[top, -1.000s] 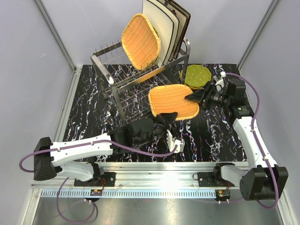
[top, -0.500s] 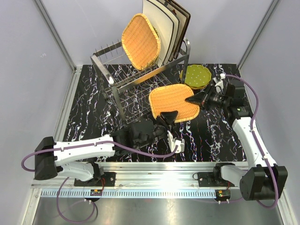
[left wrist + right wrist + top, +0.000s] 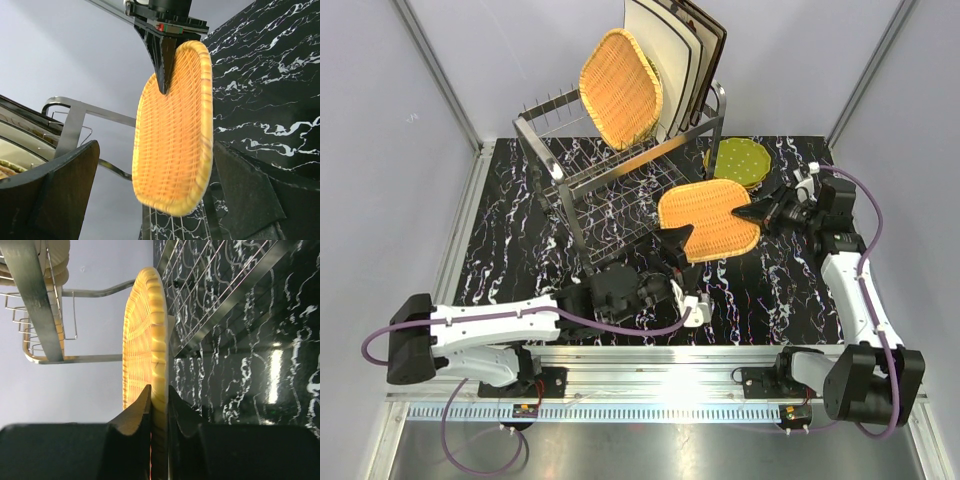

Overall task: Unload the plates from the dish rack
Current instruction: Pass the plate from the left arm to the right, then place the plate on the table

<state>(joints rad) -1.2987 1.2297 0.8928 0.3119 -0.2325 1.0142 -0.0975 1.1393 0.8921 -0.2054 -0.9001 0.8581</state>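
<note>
A wicker plate (image 3: pixel 710 218) hangs well above the black table, right of the dish rack (image 3: pixel 582 172). My right gripper (image 3: pixel 754 213) is shut on its right rim. In the right wrist view both fingers pinch the rim (image 3: pixel 153 345) edge-on. My left gripper (image 3: pixel 682 272) stands open at the plate's near edge. In the left wrist view the plate (image 3: pixel 172 130) hangs between its spread fingers (image 3: pixel 65 195) without touching either. A second wicker plate (image 3: pixel 620 88) and large cream square plates (image 3: pixel 665 55) stand in the rack's top tier.
A green dotted plate (image 3: pixel 740 161) lies on the table behind the held plate, close to the right arm. The rack's lower wire shelf (image 3: pixel 620 205) reaches toward the held plate's left edge. Grey walls close in on both sides.
My left gripper has opened and let go of the wicker plate. My right gripper has shut on the plate's right rim and carried it to the right.
</note>
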